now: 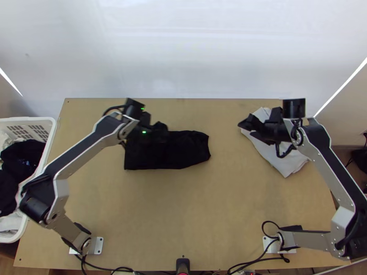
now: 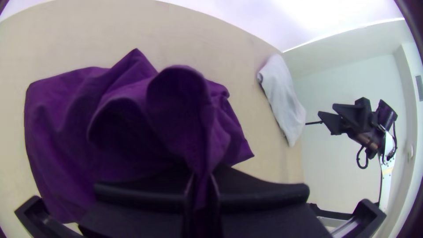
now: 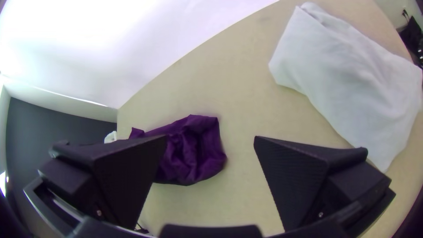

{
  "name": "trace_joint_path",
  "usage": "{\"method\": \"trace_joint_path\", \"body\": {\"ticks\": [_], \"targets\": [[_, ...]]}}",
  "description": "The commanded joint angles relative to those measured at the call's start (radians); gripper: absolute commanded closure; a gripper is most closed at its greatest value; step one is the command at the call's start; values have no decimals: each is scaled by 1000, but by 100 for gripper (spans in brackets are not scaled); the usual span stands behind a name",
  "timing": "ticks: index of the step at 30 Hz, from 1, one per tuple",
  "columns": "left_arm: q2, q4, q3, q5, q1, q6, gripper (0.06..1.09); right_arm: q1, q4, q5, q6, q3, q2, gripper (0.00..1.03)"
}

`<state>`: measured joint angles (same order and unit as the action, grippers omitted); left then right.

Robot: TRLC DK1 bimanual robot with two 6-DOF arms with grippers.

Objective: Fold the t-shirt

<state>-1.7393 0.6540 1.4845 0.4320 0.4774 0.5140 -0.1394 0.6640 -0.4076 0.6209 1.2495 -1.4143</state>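
The t-shirt (image 1: 183,153), black from above, lies bunched into a roughly rectangular bundle left of the table's middle. Over its back left part is my left gripper (image 1: 160,130). In the left wrist view the t-shirt (image 2: 119,128) looks purple and wrinkled, and my left gripper (image 2: 202,183) is shut on a raised fold of it. My right gripper (image 1: 249,128) stands open above the left edge of a white cloth, apart from the t-shirt. The right wrist view has the t-shirt (image 3: 189,150) beyond the right gripper (image 3: 210,139), whose two fingers are wide apart with nothing held.
A white cloth (image 1: 280,153), folded into a flat strip, lies at the back right of the table. Beside the table's left edge stands a white basket (image 1: 50,137) holding dark and light clothes. Bare table (image 1: 183,206) lies in front of the t-shirt.
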Motion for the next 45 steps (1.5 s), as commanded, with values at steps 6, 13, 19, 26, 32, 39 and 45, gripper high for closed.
{"method": "trace_joint_path", "body": {"ticks": [6,13,19,26,32,39,45], "targets": [[-186,-16,215,-15,138,58,105,66,9,1,-26,-76,84,11],[-246,-16,364,24,182,55,10,78,9,3,-49,-98,110,11],[-164,-45,418,30,201,73,10,43,-4,7,-50,-128,109,11],[-97,-47,381,34,147,55,10,-69,-35,36,-26,-111,38,5],[-19,-42,281,34,29,18,10,-206,-43,62,-9,13,-127,4],[75,-39,200,33,-62,4,10,-273,-66,59,11,163,-360,4],[126,-22,177,31,-115,3,10,-359,-73,66,3,240,-495,4]]}}
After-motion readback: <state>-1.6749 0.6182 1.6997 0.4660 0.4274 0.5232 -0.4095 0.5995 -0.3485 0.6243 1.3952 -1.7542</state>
